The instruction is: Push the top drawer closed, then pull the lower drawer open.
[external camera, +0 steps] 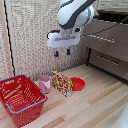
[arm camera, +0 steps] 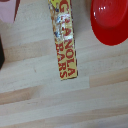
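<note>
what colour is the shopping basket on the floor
Red, with a blue rim band; the basket shows best in the exterior view.

The yellow box point(arm camera: 64, 37) carries red letters along its narrow face reading "GRANOLA BARS". In the exterior view its printing point(external camera: 62, 83) is too blurred to read.

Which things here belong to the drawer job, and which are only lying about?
For the job:
- top drawer
- lower drawer
- claw, hanging open above the floor

Lying about:
- red basket
- pink cup
- granola bars box
- red bowl
</note>
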Robot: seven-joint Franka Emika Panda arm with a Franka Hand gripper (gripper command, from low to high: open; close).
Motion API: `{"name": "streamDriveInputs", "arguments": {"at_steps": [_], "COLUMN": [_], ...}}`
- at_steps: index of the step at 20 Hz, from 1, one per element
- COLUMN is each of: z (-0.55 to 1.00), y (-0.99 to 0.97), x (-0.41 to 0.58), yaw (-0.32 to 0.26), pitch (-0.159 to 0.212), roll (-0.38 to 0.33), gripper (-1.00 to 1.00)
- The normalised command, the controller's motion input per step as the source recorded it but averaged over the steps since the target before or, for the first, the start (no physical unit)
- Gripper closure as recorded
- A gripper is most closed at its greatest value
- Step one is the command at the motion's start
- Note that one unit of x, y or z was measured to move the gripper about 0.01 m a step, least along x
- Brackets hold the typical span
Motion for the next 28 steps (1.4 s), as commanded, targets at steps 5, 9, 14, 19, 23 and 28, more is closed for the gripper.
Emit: {"name": "streamDriveInputs", "arguments": {"at_steps": [5, 9, 14, 19, 23, 28], "z": [0.07, 0.08, 0.1, 0.11, 0.13, 0.12], "y": [-0.07, -0.13, -0.13, -0.06, 0.0, 0.0], "x": [-0.049, -0.09, -0.117, -0.03, 0.0, 0.0], "yaw": [0.227, 0.222, 0.211, 0.183, 0.15, 0.124], "pitch": [-0.026, -0.045, -0.058, -0.027, 0.0, 0.0], "roll": [-0.216, -0.252, -0.261, -0.3, -0.34, -0.364], "gripper": [-1.0, -1.0, -1.0, -1.0, -1.0, -1.0]}}
